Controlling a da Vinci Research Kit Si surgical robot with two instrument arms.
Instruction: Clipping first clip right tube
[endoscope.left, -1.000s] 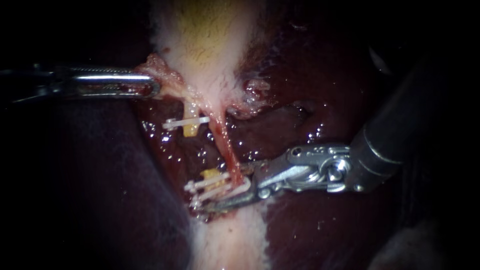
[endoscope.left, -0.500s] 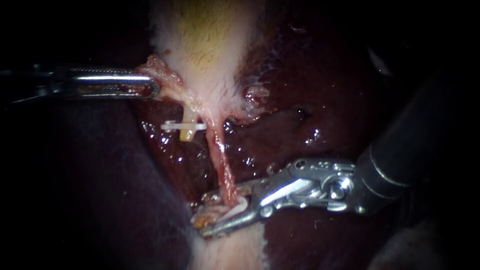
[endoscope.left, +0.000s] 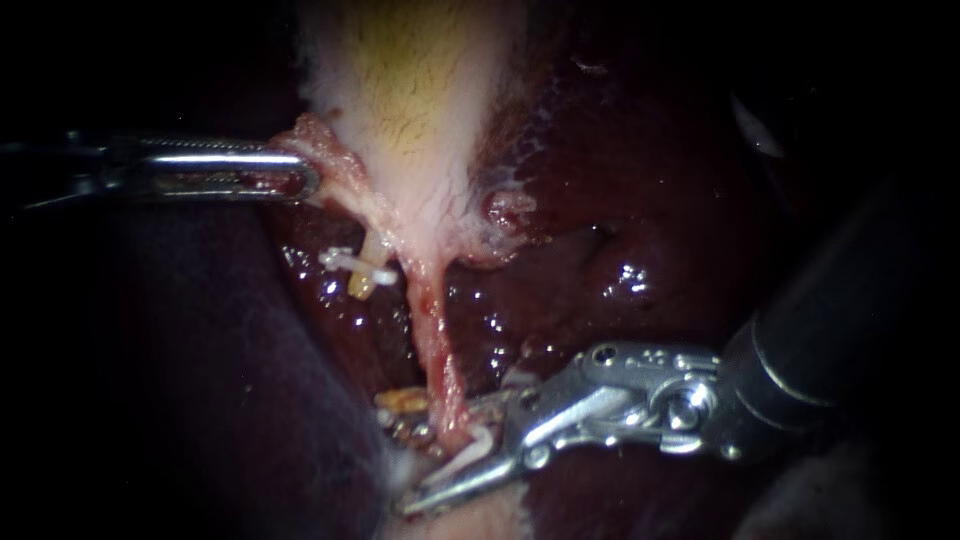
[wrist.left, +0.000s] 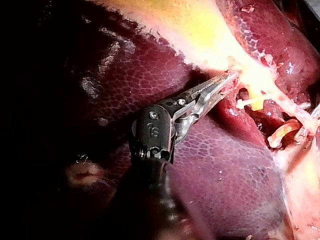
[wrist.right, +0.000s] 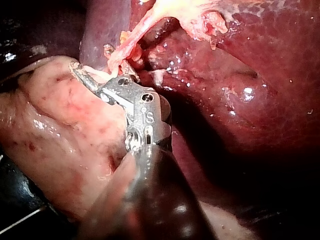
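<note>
Dropping lower over the last 1 second, my right instrument (endoscope.left: 440, 460) now has the right tube (endoscope.left: 432, 330) lying between its 2 spread jaws. The white clips that showed just above those jaws then are largely out of sight. A white clip (endoscope.left: 470, 455) sits in the gap, its curved leg along the lower jaw. It looks unclosed, so I judge the squeeze is not yet made, though the placement seems nearly right.

The tube is a thin pink strand. Its long axis runs almost straight down the endoscope view from the neck of the gallbladder (endoscope.left: 410, 90), leaning slightly right at its lower end. It looks drawn longer and tauter than 1 second ago. The jaws cross it from the right at a slant, not quite square.

My left instrument (endoscope.left: 300, 180) has kept its place, with its jaws pinching the ragged edge of the gallbladder and pulling it left. Between the 2 instruments, another clip (endoscope.left: 358, 265) sits across a short yellow stub (endoscope.left: 362, 285), beside the tube and over the dark liver (endoscope.left: 650, 200).
</note>
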